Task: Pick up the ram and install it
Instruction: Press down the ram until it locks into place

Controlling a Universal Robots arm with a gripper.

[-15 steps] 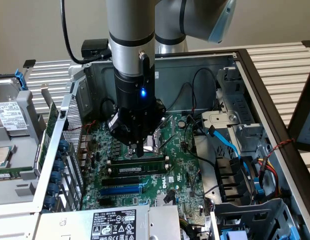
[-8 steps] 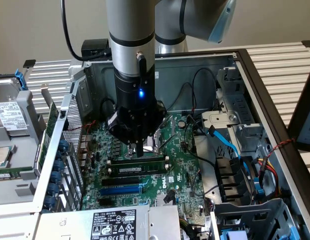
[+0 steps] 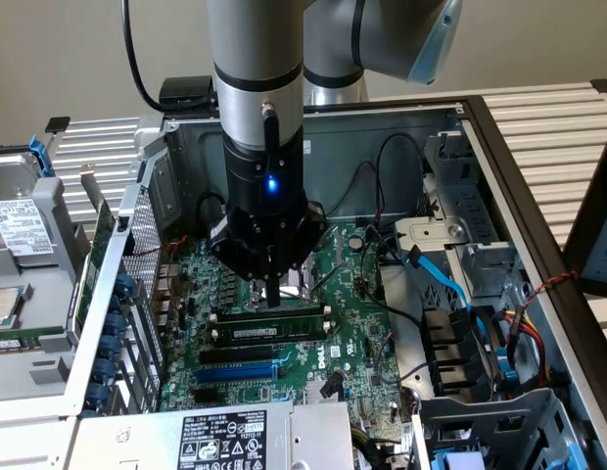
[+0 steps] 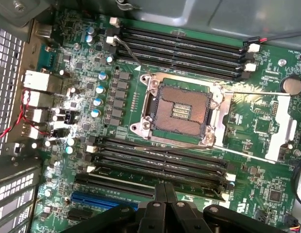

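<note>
1. Hovering with its fingers drawn together, the gripper (image 3: 272, 291) stands upright over the motherboard (image 3: 352, 323) inside the open computer case (image 3: 480, 137), its tip a little above the ram (image 3: 269, 313).
2. In the wrist view the closed gripper (image 4: 164, 194) shows its two black fingers side by side with no gap, just above the bank of black memory slots (image 4: 160, 162) near the blue expansion slot (image 4: 104, 200).
3. The ram lies level in a slot in the exterior view, a green stick with a white label, and an empty black slot sits parallel just beside it.
4. The blue expansion slot (image 3: 240, 372) runs alongside, nearer the camera than the ram.
5. Beyond the slots in the wrist view sits the empty CPU socket (image 4: 182, 111) in its metal frame.
6. Farther still lies another bank of memory slots (image 4: 184, 53) next to the case wall.
7. Blue cables (image 3: 450, 284) curve through the drive bay on the exterior view's right.
</note>
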